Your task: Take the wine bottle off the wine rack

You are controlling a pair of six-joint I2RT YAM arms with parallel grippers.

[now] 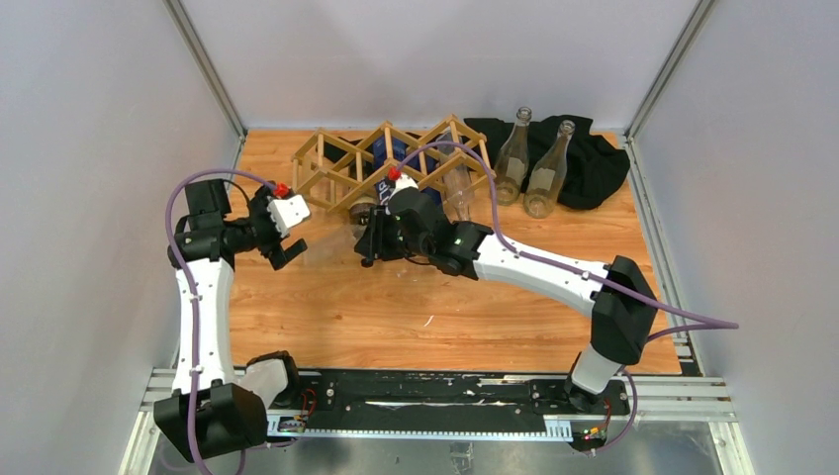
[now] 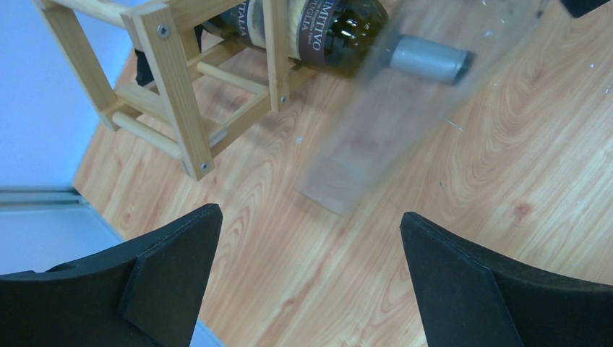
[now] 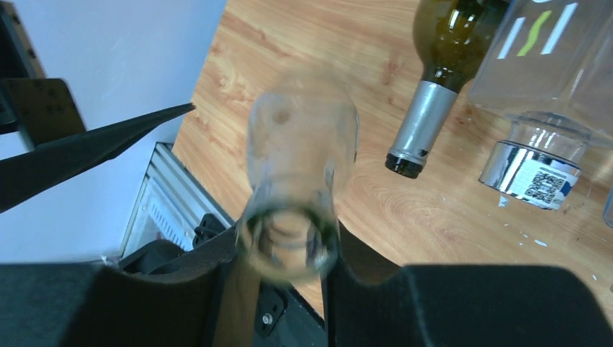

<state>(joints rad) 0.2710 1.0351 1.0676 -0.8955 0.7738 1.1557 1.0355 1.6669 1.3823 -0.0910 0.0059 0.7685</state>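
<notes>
Gripped by the neck in the right gripper [image 3: 286, 278], closed tight on the glass: the clear wine bottle [image 3: 302, 137], seen from that wrist almost end-on, mouth at the fingers and body running away toward the near-left of the surface [image 1: 396, 307]. From the left wrist, blurred and slanting over bare wood just in front of the wine rack [image 2: 173, 94], base end lowest and apparently free of the slats, though hard to tell for certain through the blur. Lying in the rack close alongside, foil-wrapped neck poking out: a dark bottle [image 2: 340, 29]. Off the rack's left end, spread wide and holding nothing: the left gripper [image 2: 309, 217], aimed down at the surface with the clear bottle's base just ahead of it. Judging from this, best to draw along the bottle's long axis, away from the rack and toward the near-left, with the right arm alone, as the one with the hold. Nearer the base end, though, the left one, if support is wanted there. Worth minding the dark bottle's neck just beside the path. Worth minding too a neck-only hold on a long glass body, likely to droop or swing.
</notes>
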